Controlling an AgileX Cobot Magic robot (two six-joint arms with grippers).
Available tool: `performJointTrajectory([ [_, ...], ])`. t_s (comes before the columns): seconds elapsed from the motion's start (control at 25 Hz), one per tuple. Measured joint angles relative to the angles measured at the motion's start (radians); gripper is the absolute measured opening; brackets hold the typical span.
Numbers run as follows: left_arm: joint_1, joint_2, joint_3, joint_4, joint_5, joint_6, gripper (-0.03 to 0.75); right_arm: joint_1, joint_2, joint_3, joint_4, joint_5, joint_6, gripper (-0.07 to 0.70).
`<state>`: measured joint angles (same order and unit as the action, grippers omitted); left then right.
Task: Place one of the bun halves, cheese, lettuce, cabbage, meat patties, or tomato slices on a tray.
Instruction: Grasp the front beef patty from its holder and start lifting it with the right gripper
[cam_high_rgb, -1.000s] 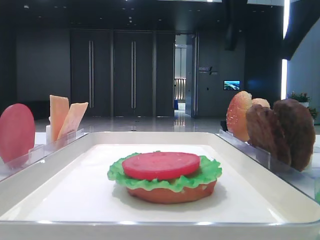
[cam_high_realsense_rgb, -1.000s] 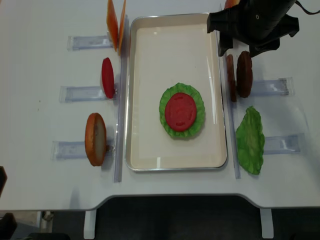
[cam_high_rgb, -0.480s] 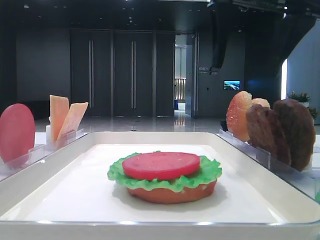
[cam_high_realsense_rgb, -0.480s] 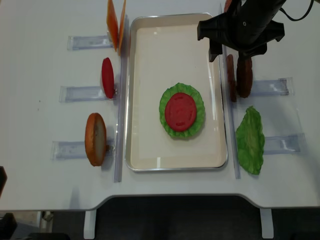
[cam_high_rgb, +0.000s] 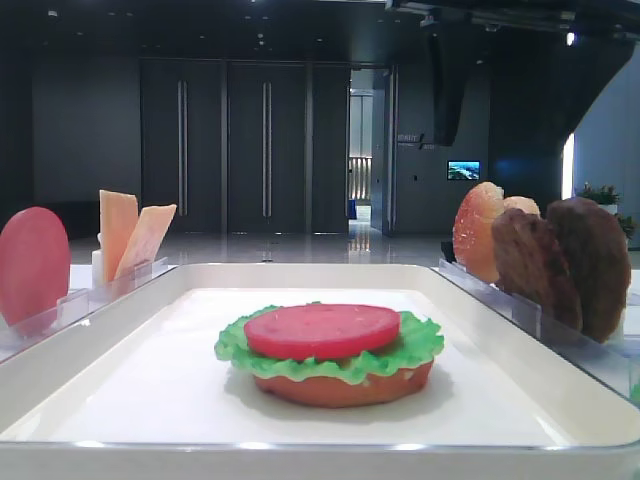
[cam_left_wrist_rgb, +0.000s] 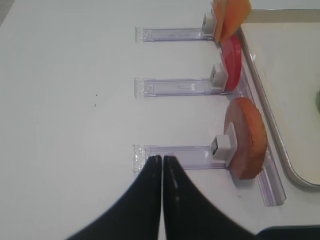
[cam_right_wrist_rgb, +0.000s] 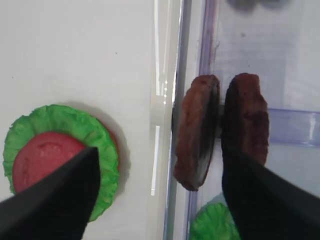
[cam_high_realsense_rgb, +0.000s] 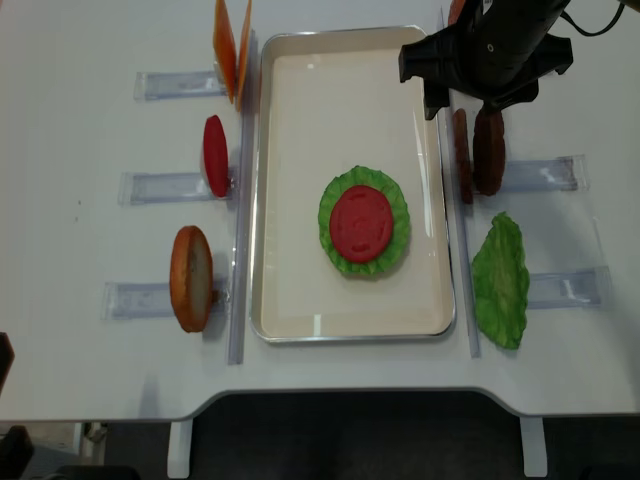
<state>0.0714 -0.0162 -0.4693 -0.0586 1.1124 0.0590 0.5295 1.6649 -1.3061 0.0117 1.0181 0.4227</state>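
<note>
A white tray (cam_high_realsense_rgb: 290, 290) holds a stack of a bottom bun half (cam_high_rgb: 345, 388), lettuce (cam_high_realsense_rgb: 396, 215) and a tomato slice (cam_high_realsense_rgb: 361, 222). Two meat patties (cam_right_wrist_rgb: 196, 130) (cam_right_wrist_rgb: 246, 117) stand on edge in a clear rack just right of the tray's rim. My right gripper (cam_right_wrist_rgb: 160, 200) hovers above them, open wide. One finger (cam_right_wrist_rgb: 55, 200) is over the tray and the other finger (cam_right_wrist_rgb: 265, 200) is over the outer patty. My left gripper (cam_left_wrist_rgb: 162, 159) is shut and empty, off to the left and front of the rack holding a bun half (cam_left_wrist_rgb: 245, 145).
Left racks hold cheese slices (cam_high_realsense_rgb: 232, 45), a tomato slice (cam_high_realsense_rgb: 215, 155) and a bun half (cam_high_realsense_rgb: 190, 278). A second lettuce leaf (cam_high_realsense_rgb: 500, 280) lies on the right rack. More bun halves (cam_high_rgb: 478, 230) stand behind the patties. The table's front edge is near.
My right arm has shifted left, from behind the patties to over them and the tray's right rim. Its jaws stay wide. The left gripper has not moved.
</note>
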Motion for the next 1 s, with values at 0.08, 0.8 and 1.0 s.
performJointTrajectory([
  [0.08, 0.0, 0.0, 0.0, 0.0, 0.0, 0.0, -0.001, 0.0, 0.0, 0.0, 0.0, -0.005, 0.004, 0.49],
  [0.8, 0.0, 0.0, 0.0, 0.001, 0.0, 0.001, -0.001, 0.018, 0.073, 0.0, -0.012, -0.016, 0.004, 0.49],
  [1.0, 0.0, 0.0, 0.0, 0.002, 0.0, 0.001, -0.001, 0.018, 0.103, 0.0, -0.019, -0.012, -0.004, 0.49],
])
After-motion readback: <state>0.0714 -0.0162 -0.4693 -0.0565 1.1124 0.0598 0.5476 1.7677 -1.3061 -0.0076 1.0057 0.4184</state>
